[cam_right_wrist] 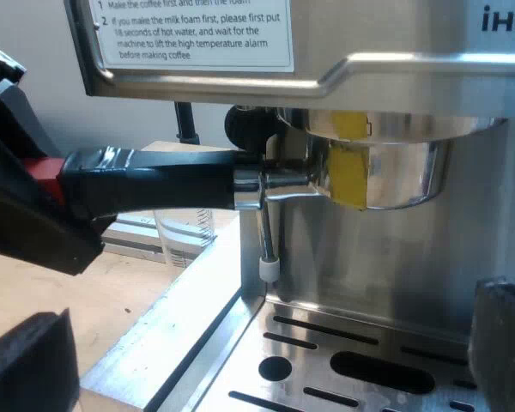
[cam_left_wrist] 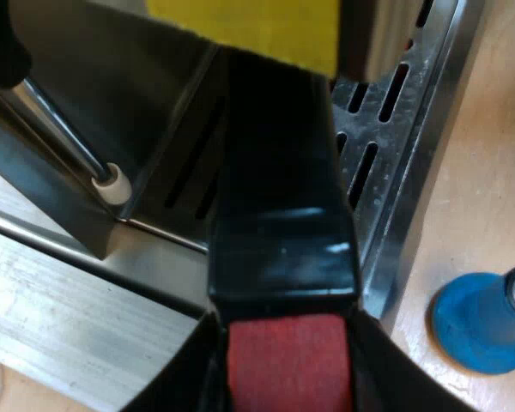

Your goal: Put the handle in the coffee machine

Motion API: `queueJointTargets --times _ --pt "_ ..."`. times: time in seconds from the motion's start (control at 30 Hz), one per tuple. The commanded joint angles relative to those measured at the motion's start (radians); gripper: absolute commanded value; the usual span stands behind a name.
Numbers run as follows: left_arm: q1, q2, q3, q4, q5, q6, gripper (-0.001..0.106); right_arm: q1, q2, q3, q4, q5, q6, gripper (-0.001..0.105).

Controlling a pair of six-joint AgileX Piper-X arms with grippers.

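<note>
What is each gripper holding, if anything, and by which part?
The left gripper grips the metal holder by the red end of its dark handle. The right gripper is open and holds nothing.

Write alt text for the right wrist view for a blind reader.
A metal holder is up against the espresso machine's brew head, its dark handle sticking out level, with the left gripper closed around its red end. A slotted drip tray lies below.
</note>
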Motion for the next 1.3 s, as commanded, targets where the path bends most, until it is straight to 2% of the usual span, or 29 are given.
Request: queueJointTargets --times 0.03,0.17,0.4,0.53,0.93,1.07,1.17,1.27,1.3 --pt "0.001 -0.03 -0.022 -0.081 0.162 -0.024 0.001 0.002 -0.001 -0.007 -0.005 0.007 -0.013 0.093" --pt "0.001 -0.03 -0.022 -0.11 0.162 -0.063 0.001 0.002 -0.001 -0.007 -0.005 0.007 -0.013 0.093" --pt "0.001 -0.03 -0.022 -0.118 0.205 -0.07 0.001 0.002 -0.001 -0.007 -0.005 0.007 -0.013 0.093" --pt "0.001 -0.03 -0.022 -0.111 0.291 -0.113 0.001 0.002 -0.001 -0.007 -0.005 0.007 -0.013 0.093" --pt "0.001 -0.03 -0.022 -0.108 0.259 -0.113 0.001 0.002 -0.001 -0.007 -0.005 0.005 -0.013 0.093" --pt "0.001 -0.03 -0.022 -0.108 0.259 -0.113 0.001 -0.001 -0.001 -0.007 -0.004 -0.065 -0.01 0.093" --pt "0.001 -0.03 -0.022 -0.108 0.259 -0.113 0.001 -0.001 -0.001 -0.007 -0.004 -0.069 -0.011 0.093" --pt "0.001 -0.03 -0.022 -0.106 0.259 -0.113 0.001 -0.001 0.002 -0.007 -0.003 -0.067 -0.013 0.086" --pt "0.001 -0.03 -0.022 -0.106 0.259 -0.113 0.001 -0.001 0.006 -0.007 -0.003 -0.059 -0.012 0.078"
